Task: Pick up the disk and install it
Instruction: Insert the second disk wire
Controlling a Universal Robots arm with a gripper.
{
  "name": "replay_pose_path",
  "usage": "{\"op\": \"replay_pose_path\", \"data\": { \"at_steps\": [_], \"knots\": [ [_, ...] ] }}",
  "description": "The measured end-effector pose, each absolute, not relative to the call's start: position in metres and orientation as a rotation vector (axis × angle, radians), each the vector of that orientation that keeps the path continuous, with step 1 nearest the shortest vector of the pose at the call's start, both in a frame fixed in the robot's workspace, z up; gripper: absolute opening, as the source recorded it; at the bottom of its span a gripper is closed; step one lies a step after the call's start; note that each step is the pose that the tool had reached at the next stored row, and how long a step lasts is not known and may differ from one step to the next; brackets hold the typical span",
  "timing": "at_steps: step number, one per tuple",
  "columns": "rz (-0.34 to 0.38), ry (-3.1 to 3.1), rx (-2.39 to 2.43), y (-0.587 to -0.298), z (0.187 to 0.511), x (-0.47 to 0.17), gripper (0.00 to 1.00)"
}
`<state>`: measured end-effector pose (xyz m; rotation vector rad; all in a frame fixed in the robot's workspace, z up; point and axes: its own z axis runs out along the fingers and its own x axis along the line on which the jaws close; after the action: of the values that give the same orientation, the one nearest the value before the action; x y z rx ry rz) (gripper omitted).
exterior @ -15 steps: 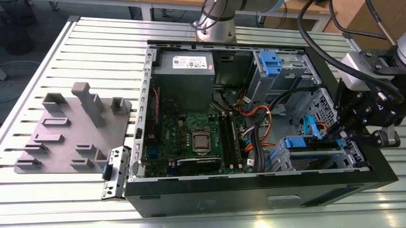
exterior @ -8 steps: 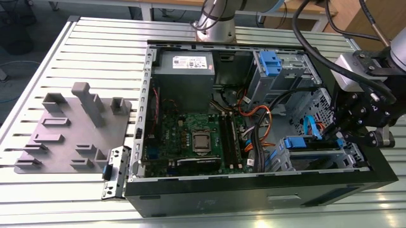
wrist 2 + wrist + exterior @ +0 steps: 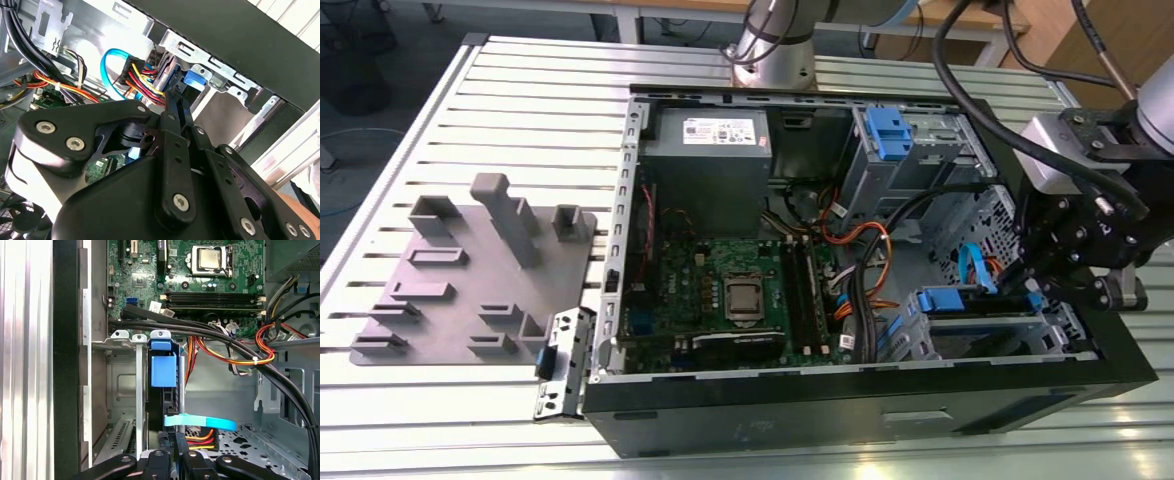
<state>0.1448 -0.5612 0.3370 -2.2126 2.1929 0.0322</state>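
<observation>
in the drive bay (image 3: 1014,335), disk (image 3: 164,375)

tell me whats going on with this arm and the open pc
A single robot arm has its gripper down inside an open computer case lying on a slatted table. It is at the drive cage on the exterior view's right, where the disk, with its blue rails, sits upright in a bay. The fingertips are right at the disk's edge.

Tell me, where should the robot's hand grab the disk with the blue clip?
Probably by its thin edge, pinching across the two flat faces. The disk stands on edge inside the metal drive cage, so its faces are walled in. The narrow end facing the case's open middle looks free. Come from that side, opposite where the hand is.
</observation>
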Motion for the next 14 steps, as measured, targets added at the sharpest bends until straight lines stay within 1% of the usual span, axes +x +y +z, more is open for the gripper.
{"op": "replay_pose_path", "data": {
  "at_steps": [14],
  "knots": [
    [0.031,2.193,-2.213,-0.5613,0.3314,0.1448,0.16]
  ]
}}
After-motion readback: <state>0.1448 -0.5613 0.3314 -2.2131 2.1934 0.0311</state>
